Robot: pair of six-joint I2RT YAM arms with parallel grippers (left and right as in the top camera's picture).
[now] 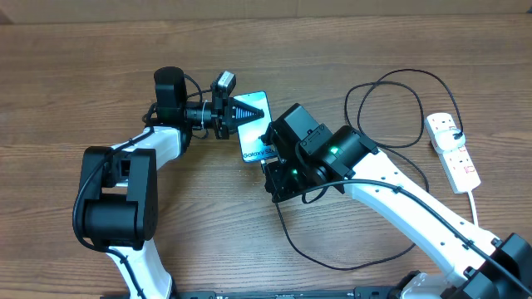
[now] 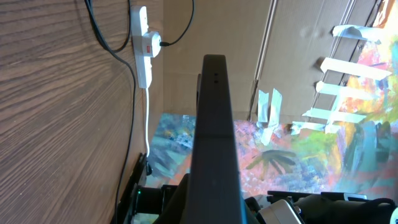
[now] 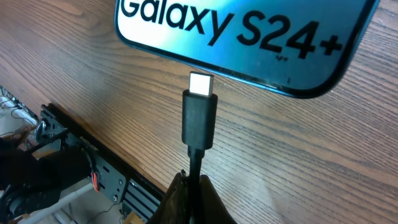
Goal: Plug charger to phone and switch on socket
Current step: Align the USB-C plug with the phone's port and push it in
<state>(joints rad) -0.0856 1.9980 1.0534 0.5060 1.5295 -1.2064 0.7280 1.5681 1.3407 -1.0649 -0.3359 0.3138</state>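
Observation:
The phone (image 1: 256, 137) is held up angled above the table's middle, its "Galaxy S24+" end (image 3: 249, 31) toward my right arm. My left gripper (image 1: 241, 110) is shut on the phone's far end; a dark slim edge (image 2: 214, 124) fills the left wrist view. My right gripper (image 3: 194, 193) is shut on the charger's black cable just behind its connector (image 3: 200, 118). The metal tip (image 3: 200, 83) points at the phone's end edge, a small gap short of it. The cable (image 1: 391, 108) loops back to the socket (image 1: 453, 149), where its plug sits. The socket's red switch (image 2: 148, 45) shows.
The socket's thick white cord (image 1: 475, 199) runs toward the table's front right. Slack black cable (image 1: 332, 257) curves across the front of the table under my right arm. The table edge and a metal frame (image 3: 93, 174) lie some way behind the right gripper.

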